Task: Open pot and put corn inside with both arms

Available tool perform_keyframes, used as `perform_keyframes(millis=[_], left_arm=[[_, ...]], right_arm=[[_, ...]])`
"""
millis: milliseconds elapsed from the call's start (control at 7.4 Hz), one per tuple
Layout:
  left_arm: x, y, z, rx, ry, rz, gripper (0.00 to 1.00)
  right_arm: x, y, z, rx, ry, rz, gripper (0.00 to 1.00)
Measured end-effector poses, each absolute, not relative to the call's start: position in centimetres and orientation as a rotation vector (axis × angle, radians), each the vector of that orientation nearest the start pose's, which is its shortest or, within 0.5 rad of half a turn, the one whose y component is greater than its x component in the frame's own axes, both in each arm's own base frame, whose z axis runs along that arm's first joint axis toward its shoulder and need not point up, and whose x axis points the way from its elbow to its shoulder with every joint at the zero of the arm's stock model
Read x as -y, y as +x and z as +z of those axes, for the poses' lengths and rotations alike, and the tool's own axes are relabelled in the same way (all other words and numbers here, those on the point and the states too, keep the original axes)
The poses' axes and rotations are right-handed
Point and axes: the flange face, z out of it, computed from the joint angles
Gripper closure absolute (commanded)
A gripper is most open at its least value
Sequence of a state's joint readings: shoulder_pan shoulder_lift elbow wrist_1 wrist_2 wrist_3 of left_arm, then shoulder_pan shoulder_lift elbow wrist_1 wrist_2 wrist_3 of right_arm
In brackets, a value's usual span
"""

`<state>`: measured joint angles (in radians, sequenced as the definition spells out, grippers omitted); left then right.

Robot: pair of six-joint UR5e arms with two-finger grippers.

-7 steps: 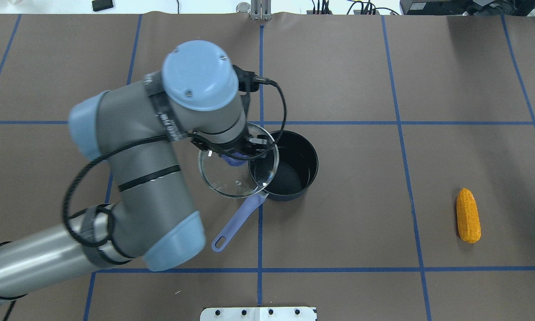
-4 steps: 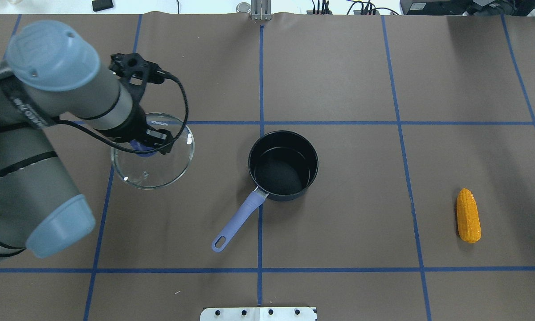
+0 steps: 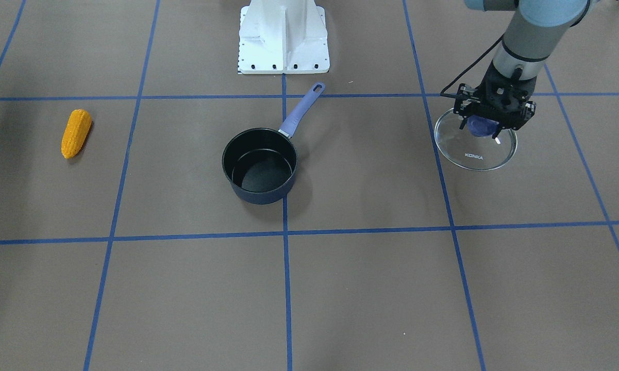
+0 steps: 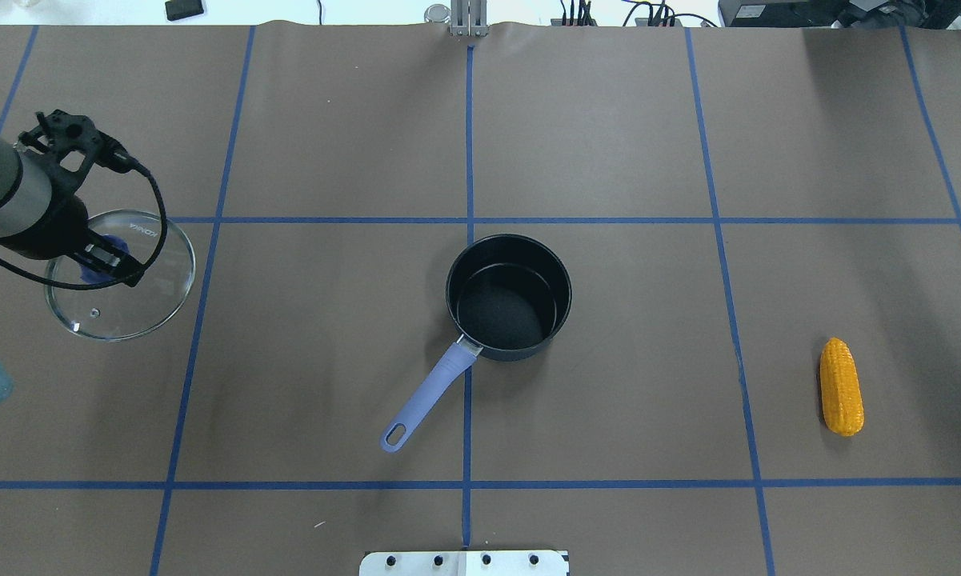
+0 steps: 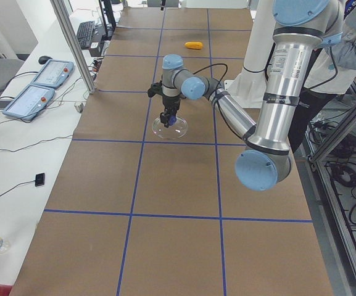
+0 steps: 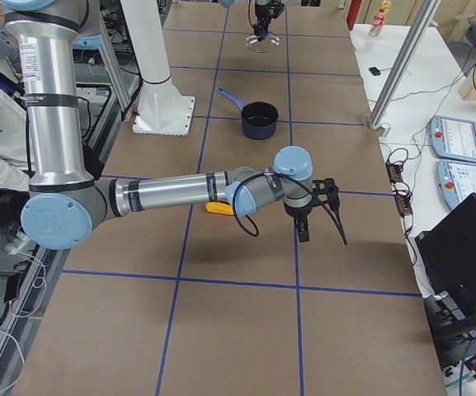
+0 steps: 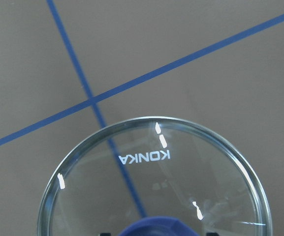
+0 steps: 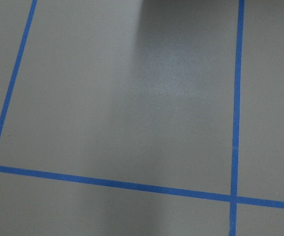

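Glass lid [image 3: 477, 153] is pinched at its knob [image 7: 154, 229] by left gripper [image 3: 482, 126] fingers. Uncovered pot [image 4: 504, 312] is seen well apart from them; corn [image 4: 841, 387] farther out, apparently nearer right gripper [image 6: 303, 233], whose finger state cannot be told.

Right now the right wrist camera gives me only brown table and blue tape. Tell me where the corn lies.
Observer: The corn lies flat on the table, on the robot's right, well clear of the saucepan.
Operator: Confirm the saucepan is open.
Observer: Open and empty; the glass lid is off, far out on the robot's left.
Operator: Report what holds that lid.
Observer: The left gripper is shut on its blue knob.
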<state>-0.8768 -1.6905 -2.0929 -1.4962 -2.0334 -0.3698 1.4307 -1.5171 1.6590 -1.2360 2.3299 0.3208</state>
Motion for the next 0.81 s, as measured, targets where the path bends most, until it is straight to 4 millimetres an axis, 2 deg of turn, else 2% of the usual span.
perform_keyframes(millis=[270,541,676,811], left_arm=[[42.8,23.3,43.0,-0.671,0.277,0.492,0.95],[42.9,23.7,49.2,-0.726,0.303,0.522,0.91],[43.0,24.2,51.6,-0.756,0.304,0.532,0.9],[43.2,24.5,52.9,-0.771,0.303,0.537,0.84]], right_arm=[[53.7,-1.1,55.0,0.825,0.271,-0.013,0.0],[53.7,-1.2,55.0,0.823,0.272,-0.014,0.0],[53.7,-1.2,55.0,0.82,0.273,-0.015,0.0],[53.8,-1.3,55.0,0.815,0.275,-0.015,0.0]])
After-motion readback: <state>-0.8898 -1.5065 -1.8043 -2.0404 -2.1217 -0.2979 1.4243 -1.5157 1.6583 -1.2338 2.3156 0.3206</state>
